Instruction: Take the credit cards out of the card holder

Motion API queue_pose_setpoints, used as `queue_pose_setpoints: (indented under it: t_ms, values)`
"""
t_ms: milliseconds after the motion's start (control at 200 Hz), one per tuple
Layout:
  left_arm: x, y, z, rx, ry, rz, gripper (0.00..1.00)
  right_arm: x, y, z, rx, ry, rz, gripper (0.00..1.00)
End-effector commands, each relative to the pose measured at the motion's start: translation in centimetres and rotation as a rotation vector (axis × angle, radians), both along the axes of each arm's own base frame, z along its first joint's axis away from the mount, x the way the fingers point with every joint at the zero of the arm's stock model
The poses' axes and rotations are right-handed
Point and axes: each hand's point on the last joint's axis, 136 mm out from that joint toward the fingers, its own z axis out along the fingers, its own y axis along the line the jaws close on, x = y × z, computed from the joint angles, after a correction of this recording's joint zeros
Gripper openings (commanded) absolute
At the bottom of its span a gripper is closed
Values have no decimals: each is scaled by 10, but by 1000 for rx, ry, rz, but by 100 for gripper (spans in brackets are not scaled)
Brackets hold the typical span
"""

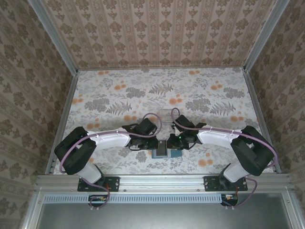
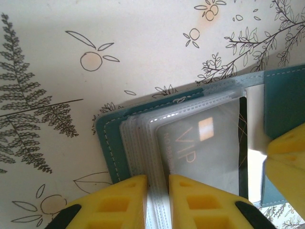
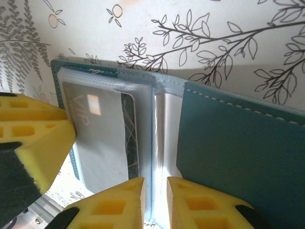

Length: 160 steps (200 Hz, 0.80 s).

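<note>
Currently the teal-blue two-panel card holder (image 1: 166,152) lies open at 6 o'clock on the floral-print table (image 1: 119,95). The left gripper (image 2: 157,183) and the right gripper (image 3: 156,186), jaws part open, are over its clear plastic sleeves (image 2: 136,129) and spine, not the pale rectangular credit card (image 2: 200,143) marked "VIP". Risk: pulling may tear sleeves or drag the holder.

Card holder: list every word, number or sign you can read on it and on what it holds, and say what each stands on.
"VIP": on the pale card tucked inside the card holder, readable in both wrist views.
Fine line of print beside "VIP" on the same card: too small to read.
Nothing else legible.
</note>
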Motion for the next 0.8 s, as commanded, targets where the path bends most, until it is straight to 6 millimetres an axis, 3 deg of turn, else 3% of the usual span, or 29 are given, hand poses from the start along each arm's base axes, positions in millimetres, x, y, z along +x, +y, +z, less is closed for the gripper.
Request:
queue_pose_setpoints:
  t_ms: [0,260,795]
  values:
    - [-8,11,-11,57,15,-19,18,3,2,13,18,-23,7,20]
    - [-9,8,-14,53,26,-29,15,8,26,18,130,-15,27,20]
    - [-11,8,-16,49,27,-26,15,7,33,2,132,17,28,19]
